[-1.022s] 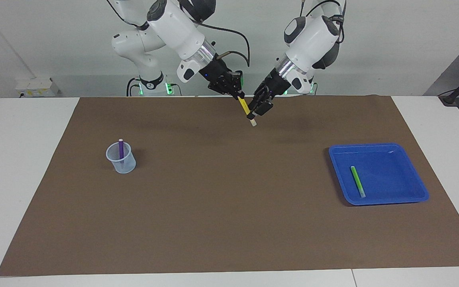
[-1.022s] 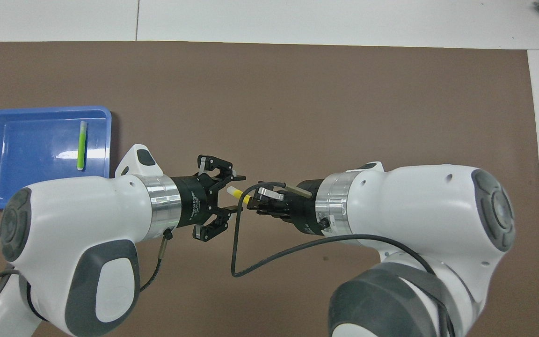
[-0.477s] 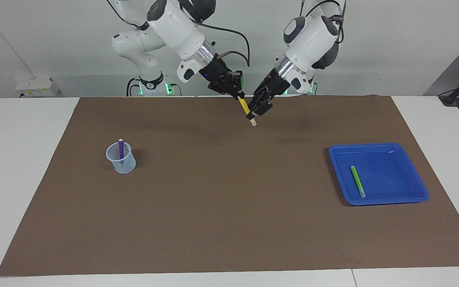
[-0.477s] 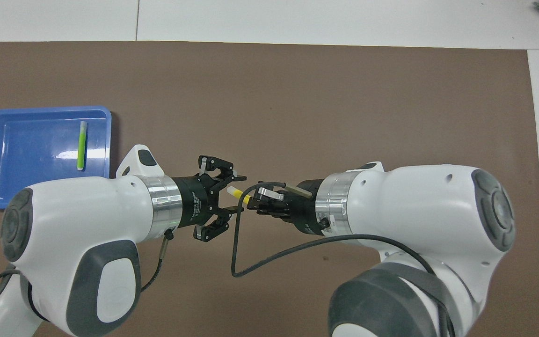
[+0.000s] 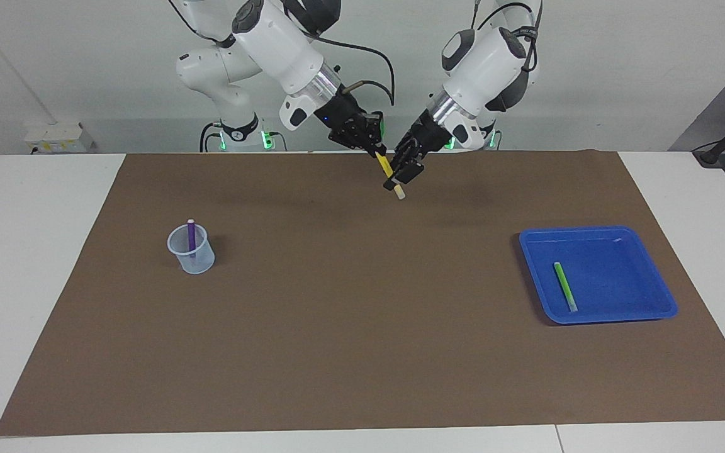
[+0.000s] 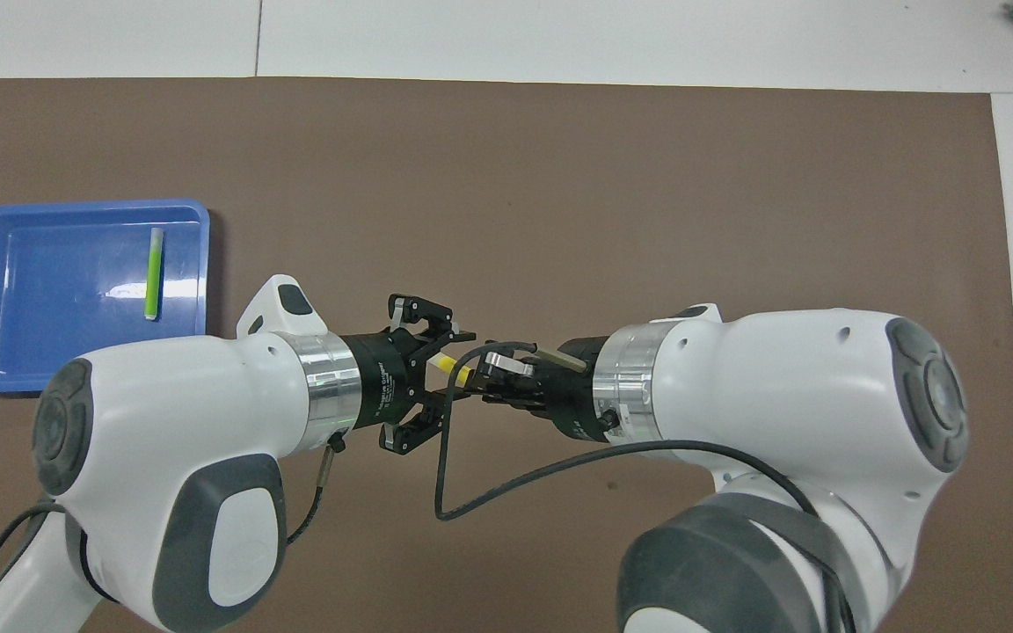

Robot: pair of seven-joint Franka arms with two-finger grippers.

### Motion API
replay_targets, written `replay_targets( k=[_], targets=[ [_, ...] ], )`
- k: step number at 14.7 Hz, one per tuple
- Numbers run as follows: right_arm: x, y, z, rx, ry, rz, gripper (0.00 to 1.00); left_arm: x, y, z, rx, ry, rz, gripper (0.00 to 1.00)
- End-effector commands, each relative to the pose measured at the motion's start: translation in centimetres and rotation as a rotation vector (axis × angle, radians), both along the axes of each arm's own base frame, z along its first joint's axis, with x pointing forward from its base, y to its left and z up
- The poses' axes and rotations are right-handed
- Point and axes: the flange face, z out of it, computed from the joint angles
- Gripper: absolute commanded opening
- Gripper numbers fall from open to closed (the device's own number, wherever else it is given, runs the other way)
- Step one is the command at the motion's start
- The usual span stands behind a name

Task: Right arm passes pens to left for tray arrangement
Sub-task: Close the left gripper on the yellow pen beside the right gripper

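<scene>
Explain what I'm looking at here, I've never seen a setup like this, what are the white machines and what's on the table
These are two white jointed robot arms, each ending in a black two-finger gripper. One picture looks across the table toward the robots; the other looks down from above their end, so the sides appear swapped.

The right gripper is shut on a slim yellow marker pen and holds it in the air over the brown mat. The left gripper has its fingers around the pen's lower part, not yet clearly clamped. It looks like a handover.

On the mat, toward the left arm's end, sits a shallow bright-blue square plastic tray with a green marker pen lying in it. Toward the right arm's end stands a small translucent pale-blue cup with a purple marker pen upright inside.
</scene>
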Motion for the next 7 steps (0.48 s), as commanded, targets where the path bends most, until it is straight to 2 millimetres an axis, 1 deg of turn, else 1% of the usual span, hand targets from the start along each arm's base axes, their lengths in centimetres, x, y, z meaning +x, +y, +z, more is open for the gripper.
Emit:
replay_targets(
  k=[1,4,7],
  targets=[
    [0.0,-0.1,0.09,0.025,0.004,-0.019,0.0,-0.38,-0.07,-0.26,-0.019,0.005,0.021,0.49],
    [-0.09,-0.29,-0.15,0.015,-0.01,0.024,0.0,-0.41,-0.04,-0.35,-0.015,0.01,0.014,0.49],
    [-0.03,-0.36,-0.13,0.016,-0.011,0.021,0.0,-0.39,-0.03,-0.25,-0.015,0.011,0.011,0.49]
  ],
)
